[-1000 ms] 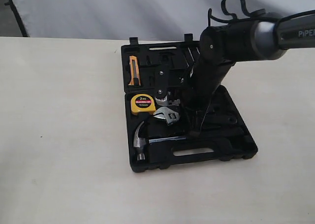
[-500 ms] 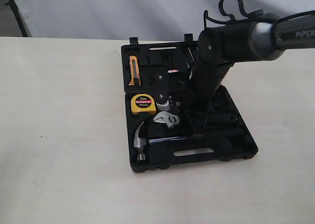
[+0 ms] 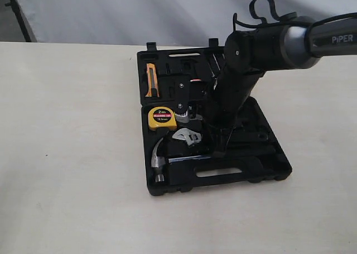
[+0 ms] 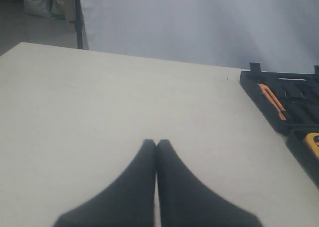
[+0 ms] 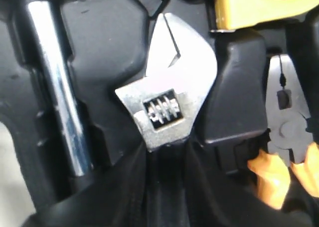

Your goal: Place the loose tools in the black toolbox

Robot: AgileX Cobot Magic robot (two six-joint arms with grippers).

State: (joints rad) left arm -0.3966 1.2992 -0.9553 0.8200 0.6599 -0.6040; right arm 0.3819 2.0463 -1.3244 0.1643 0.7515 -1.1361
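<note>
The black toolbox point(image 3: 223, 182) lies open on the table, and its corner point(image 4: 256, 85) also shows in the left wrist view. A steel claw hammer point(image 3: 159, 158) rests in the front recess, with its shaft point(image 5: 55, 92) running beside the wrench. My right gripper point(image 3: 221, 147) reaches down into the case. It point(image 5: 167, 154) is shut on the black handle of the adjustable wrench point(image 5: 172, 87), whose silver head point(image 3: 187, 136) sits just above the hammer. My left gripper point(image 4: 156, 143) is shut and holds nothing above bare table. I cannot see the tape roll.
A yellow tape measure point(image 3: 162, 118) and orange-handled pliers point(image 5: 281, 137) sit in recesses next to the wrench head. An orange-handled tool point(image 3: 152, 79) lies in the lid half. The pale table point(image 3: 72, 153) spreads wide to the left of the case.
The right gripper has shifted the wrench slightly down and left, closer to the hammer. The arm has leaned a little more over the case.
</note>
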